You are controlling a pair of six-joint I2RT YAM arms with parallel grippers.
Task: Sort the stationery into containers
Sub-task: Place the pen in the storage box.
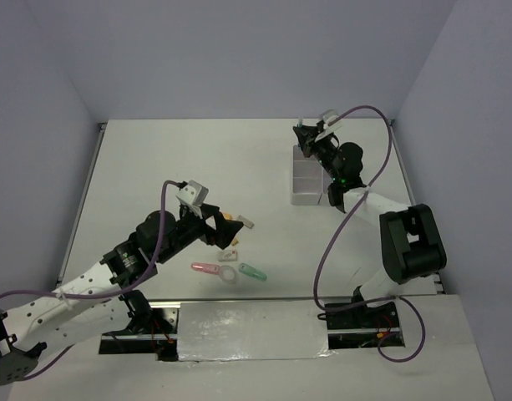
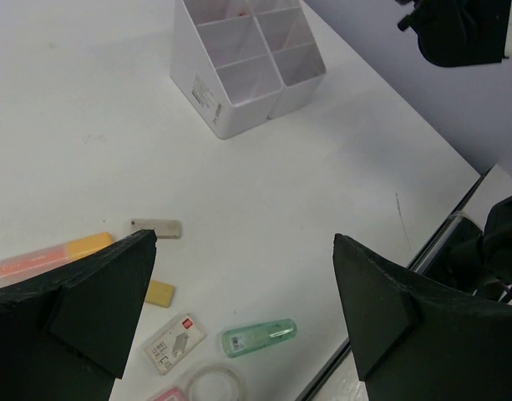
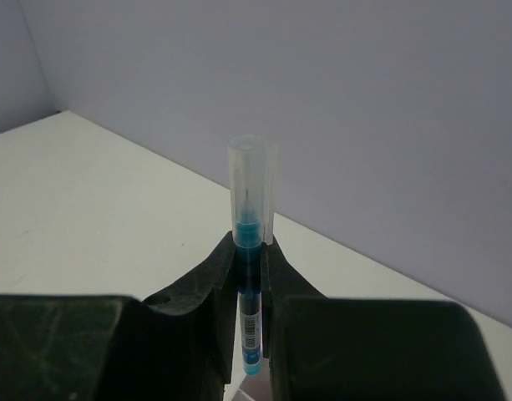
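Note:
My left gripper [image 2: 243,251] hangs open over the loose stationery, with nothing between its fingers. Under it lie a green piece [image 2: 258,337], a small white staple box [image 2: 174,342], a yellow eraser [image 2: 159,293], a pale eraser [image 2: 155,227], an orange highlighter [image 2: 55,255] and a clear ring [image 2: 214,386]. The white containers [image 2: 247,67] stand farther off. In the top view my left gripper [image 1: 218,227] is above that cluster and a pink piece [image 1: 207,269]. My right gripper [image 3: 249,242] is shut on a blue pen [image 3: 252,184], held upright, above the containers' [image 1: 306,180] far end.
The table's near edge [image 1: 239,299] runs just past the green piece [image 1: 253,271]. The right arm [image 1: 356,196] reaches from the near right corner along the containers' right side. Walls close in the table at the back and sides.

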